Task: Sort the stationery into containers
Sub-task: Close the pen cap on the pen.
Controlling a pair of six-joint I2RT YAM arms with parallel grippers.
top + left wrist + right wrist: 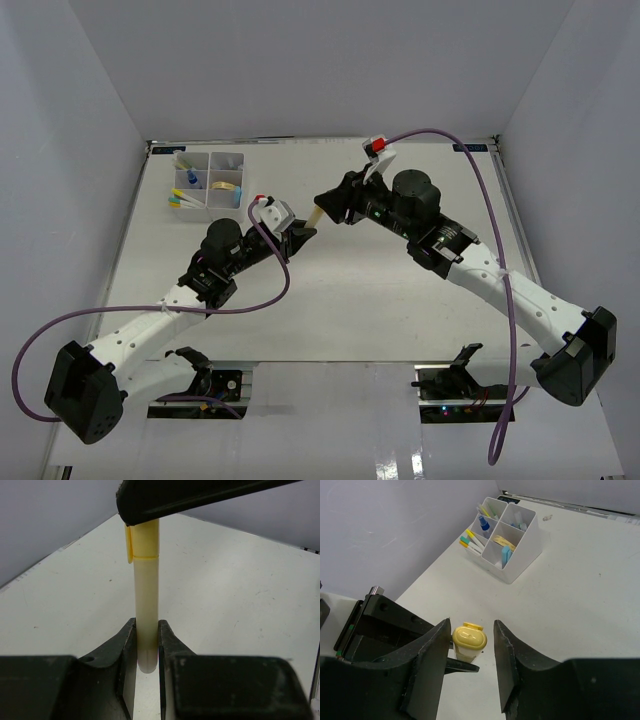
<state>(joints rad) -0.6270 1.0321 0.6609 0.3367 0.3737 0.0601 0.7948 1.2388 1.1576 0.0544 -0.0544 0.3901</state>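
Observation:
My left gripper (300,232) (147,641) is shut on the bottom end of a cream marker with a yellow cap (313,215) (145,580), held above the table. My right gripper (328,203) (471,641) is open, with its jaws on either side of the marker's yellow cap (469,638); the left jaw is close against the cap and a gap shows on the right. The white organizer tray (209,165) (526,555) stands at the far left. It holds yellow and green pens (471,541), a blue-capped bottle (483,523), a tan ring (504,542) and a light blue eraser (505,555).
White walls enclose the table on three sides. A purple cable (480,180) loops off each arm. A small pale speck (547,517) lies on the table beyond the tray. The left gripper's black body (385,625) sits just below the right gripper's jaws.

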